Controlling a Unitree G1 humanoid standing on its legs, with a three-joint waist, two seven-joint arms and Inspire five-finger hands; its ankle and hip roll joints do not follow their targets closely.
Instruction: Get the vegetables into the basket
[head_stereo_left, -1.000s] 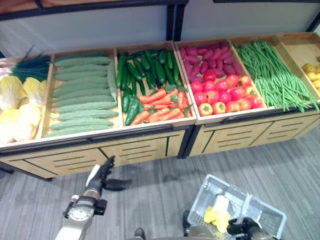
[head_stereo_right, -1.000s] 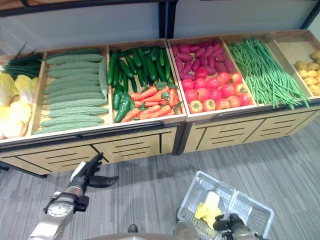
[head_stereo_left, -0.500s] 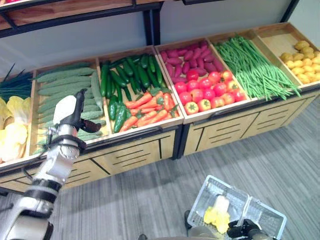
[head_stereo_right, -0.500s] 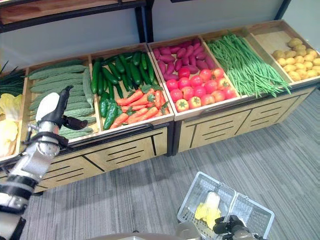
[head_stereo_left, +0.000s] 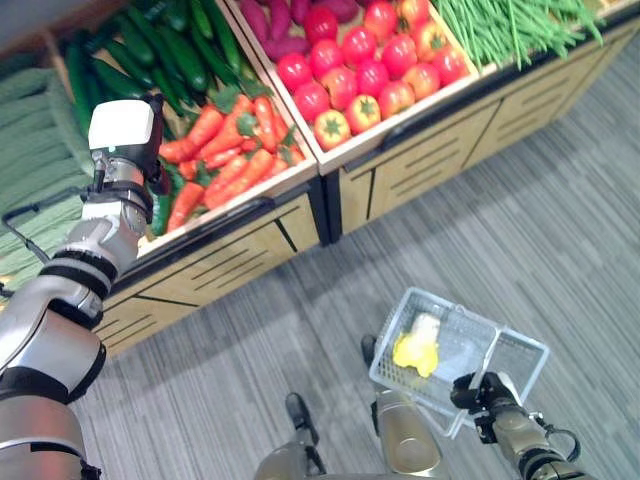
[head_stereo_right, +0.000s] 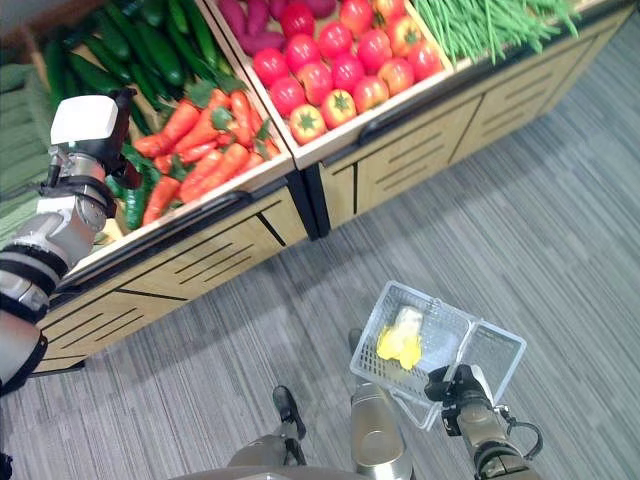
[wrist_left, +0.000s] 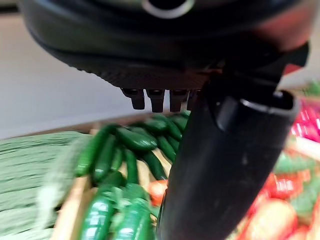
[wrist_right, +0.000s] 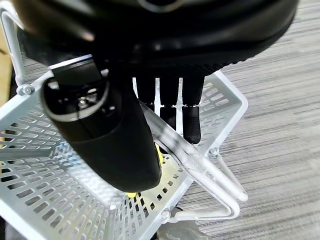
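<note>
Left hand (head_stereo_left: 125, 150), fingers straight, hovers over carrots (head_stereo_left: 225, 165): firm, light, best gripped mid-length. Right hand (head_stereo_left: 487, 393) clasps the basket (head_stereo_left: 520, 350) handle.

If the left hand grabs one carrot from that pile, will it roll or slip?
Probably slippery: the carrots look smooth and tapered. Likely to roll, being round and heaped loosely. They look stiff, so the left hand above them could pinch one.

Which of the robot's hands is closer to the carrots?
The left. The left hand hovers over the display right beside the carrots; the right hand is down near the floor, holding the basket by its handle.
</note>
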